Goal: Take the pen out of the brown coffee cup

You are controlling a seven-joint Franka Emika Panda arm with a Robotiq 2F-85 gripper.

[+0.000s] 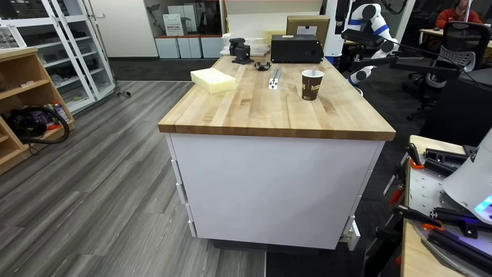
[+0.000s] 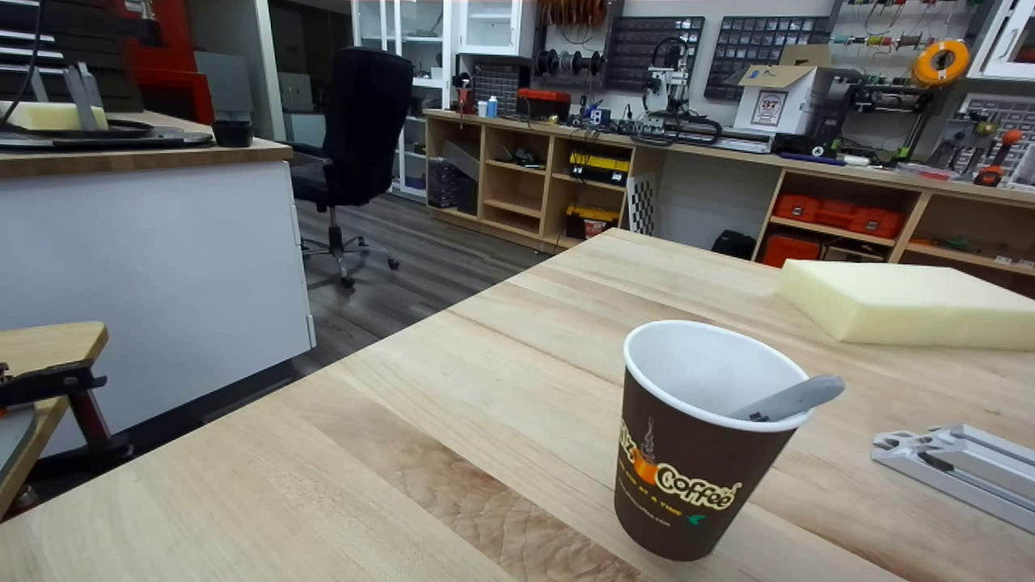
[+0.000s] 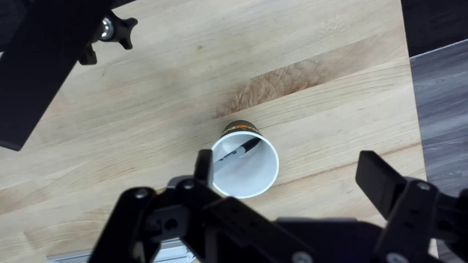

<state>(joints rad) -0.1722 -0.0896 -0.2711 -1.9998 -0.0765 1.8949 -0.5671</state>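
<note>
The brown coffee cup stands upright on the wooden table in both exterior views (image 1: 311,88) (image 2: 691,477). Its white rim and inside also show in the wrist view (image 3: 252,179). The pen, with a grey barrel and black cap, leans inside the cup with its cap down. Its grey end sticks out over the rim in an exterior view (image 2: 796,398) and shows in the wrist view (image 3: 231,157). My gripper (image 3: 286,164) is open and empty above the table. Its left finger overlaps the cup's left rim in the wrist view and hides the pen's upper end. Only one exterior view shows the gripper.
A pale yellow foam block (image 2: 914,307) and an aluminium profile (image 2: 962,469) lie on the table near the cup. A black box (image 1: 296,49) stands farther back. A black bar with a knob (image 3: 119,29) is at the wrist view's upper left. The table edge (image 3: 413,87) runs at right.
</note>
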